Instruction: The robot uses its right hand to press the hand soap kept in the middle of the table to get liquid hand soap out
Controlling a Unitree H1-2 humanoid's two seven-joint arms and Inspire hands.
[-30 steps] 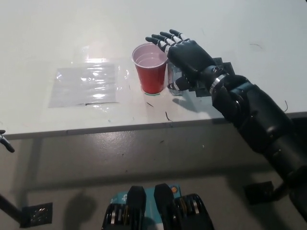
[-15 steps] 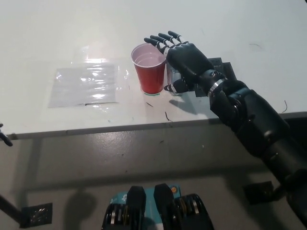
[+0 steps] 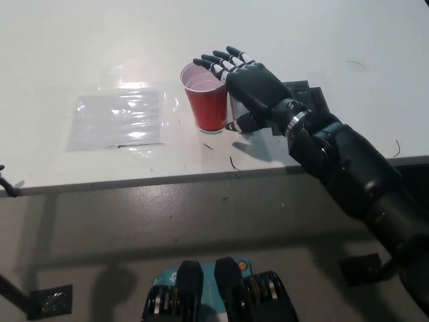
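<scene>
Right now the black right hand is turned sideways beside the red cup, fingers spread flat over its rim and gripping nothing. The soap dispenser sits just right of the cup, almost wholly hidden by the hand. A clear plastic sheet lies on the white table, left of the cup.

red cup crowding right hand, bare table beyond

Cup on table; plastic sheet to its left
</scene>
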